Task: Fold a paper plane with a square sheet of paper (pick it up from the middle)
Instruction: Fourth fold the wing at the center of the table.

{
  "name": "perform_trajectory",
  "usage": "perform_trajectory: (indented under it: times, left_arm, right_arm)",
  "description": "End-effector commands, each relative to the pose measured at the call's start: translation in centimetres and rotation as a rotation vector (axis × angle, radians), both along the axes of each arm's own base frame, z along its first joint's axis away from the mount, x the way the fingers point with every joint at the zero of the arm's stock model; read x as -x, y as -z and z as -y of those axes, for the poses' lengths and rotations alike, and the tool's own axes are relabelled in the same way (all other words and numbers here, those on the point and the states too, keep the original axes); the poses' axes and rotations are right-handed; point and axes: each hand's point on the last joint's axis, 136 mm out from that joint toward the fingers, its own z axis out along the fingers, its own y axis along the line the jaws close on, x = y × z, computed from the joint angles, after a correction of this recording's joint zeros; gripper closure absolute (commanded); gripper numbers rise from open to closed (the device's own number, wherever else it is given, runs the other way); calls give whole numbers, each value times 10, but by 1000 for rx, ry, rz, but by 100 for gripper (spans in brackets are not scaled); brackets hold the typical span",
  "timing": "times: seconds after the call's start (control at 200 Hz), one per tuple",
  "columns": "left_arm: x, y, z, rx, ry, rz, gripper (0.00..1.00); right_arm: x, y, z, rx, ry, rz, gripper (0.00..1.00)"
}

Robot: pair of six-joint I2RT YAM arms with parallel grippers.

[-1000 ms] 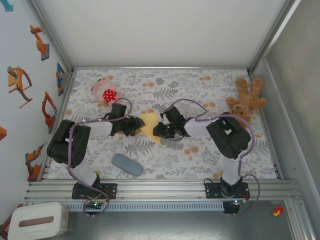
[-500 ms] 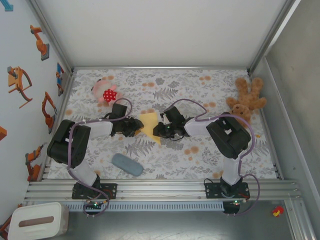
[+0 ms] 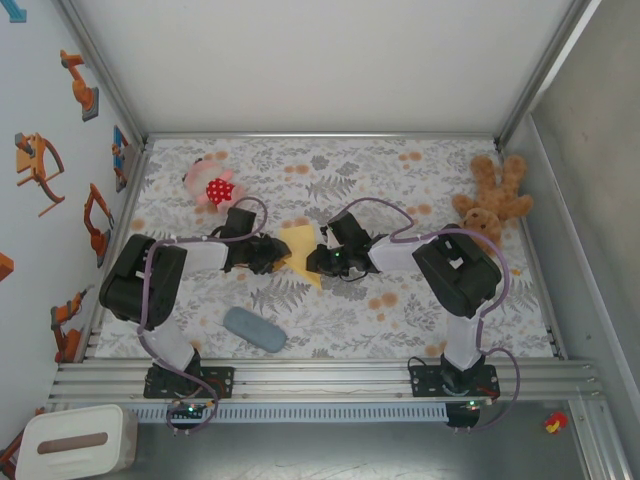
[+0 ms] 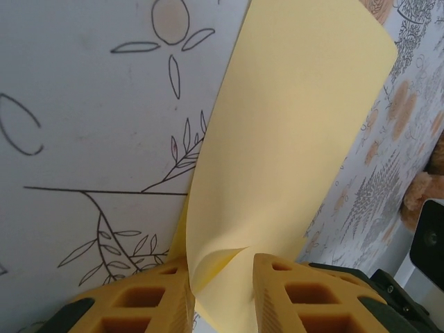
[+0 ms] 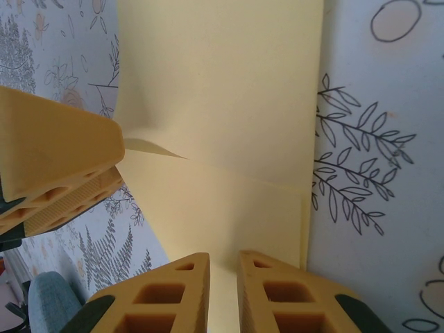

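Left gripper and right gripper are seen facing each other at mid-table, with a thin yellow square sheet of paper lying between them. A curled edge of the sheet is between the left gripper's part-open jaws. A creased, layered edge is under the right gripper's part-open fingers. One pointed corner is left lying toward the arm bases. Open floral table cover is left on the near side of the right gripper. A grey-blue oblong pad lies nearer the bases than the left gripper. A brown teddy bear is set well apart, beside the right wall.
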Motion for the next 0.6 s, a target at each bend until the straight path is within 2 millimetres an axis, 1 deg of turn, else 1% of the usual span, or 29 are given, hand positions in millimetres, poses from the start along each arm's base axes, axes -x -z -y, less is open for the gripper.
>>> perform_trajectory:
  times: [0.0, 0.175, 0.316, 0.471, 0.596]
  left_arm:
    - [-8, -11, 12, 59, 13, 25, 73]
    - [-11, -9, 14, 87, 17, 26, 74]
    - [-12, -5, 13, 107, 19, 17, 77]
    - [-12, -4, 13, 119, 19, 15, 86]
    - [-13, -9, 14, 125, 19, 28, 95]
  right_arm:
    - [6, 26, 15, 80, 8, -41, 82]
    - [2, 21, 12, 51, 4, -31, 83]
    - [-5, 10, 11, 32, -2, 2, 83]
    - [-12, -7, 10, 13, -22, 59, 82]
    - [-20, -27, 14, 33, -34, 147, 76]
